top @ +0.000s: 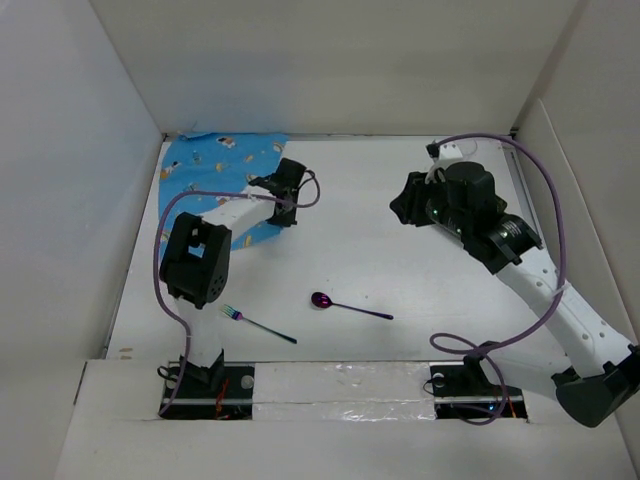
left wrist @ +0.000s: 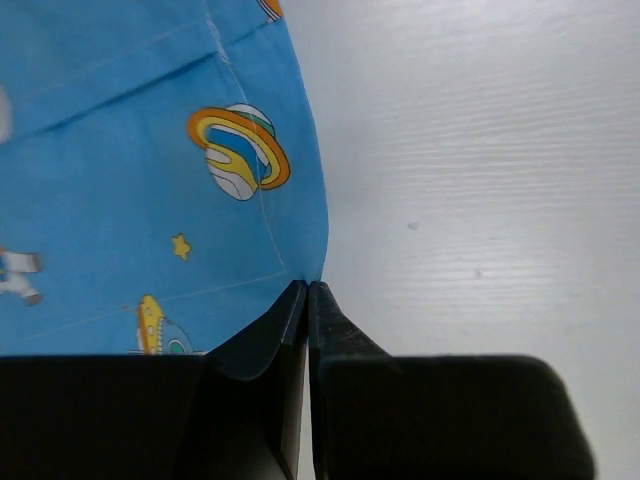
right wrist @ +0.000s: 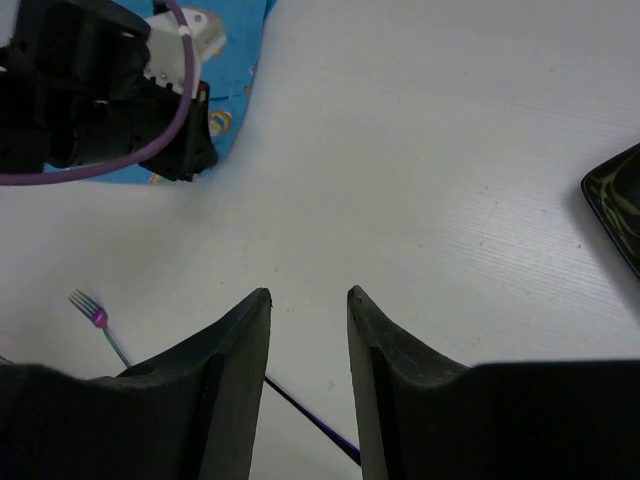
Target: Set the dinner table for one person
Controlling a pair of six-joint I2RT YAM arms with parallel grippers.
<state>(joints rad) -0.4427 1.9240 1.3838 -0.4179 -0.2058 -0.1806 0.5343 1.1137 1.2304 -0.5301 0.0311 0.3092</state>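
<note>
The left hand (left wrist: 307, 295), pinching a corner of the blue space-print mat (left wrist: 150, 180) at ten o'clock (probably to drag it flat), and the right hand (right wrist: 308, 300), spread idle at two o'clock, hang over the desk (top: 400, 260), plain white, walled, filling the view, with fork (top: 258, 325) and spoon (top: 348, 305) near six.

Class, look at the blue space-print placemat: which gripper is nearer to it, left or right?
Left. The left gripper is shut on a corner of the placemat. The right gripper hangs open over bare dinner table, well off to the cloth's right.
</note>
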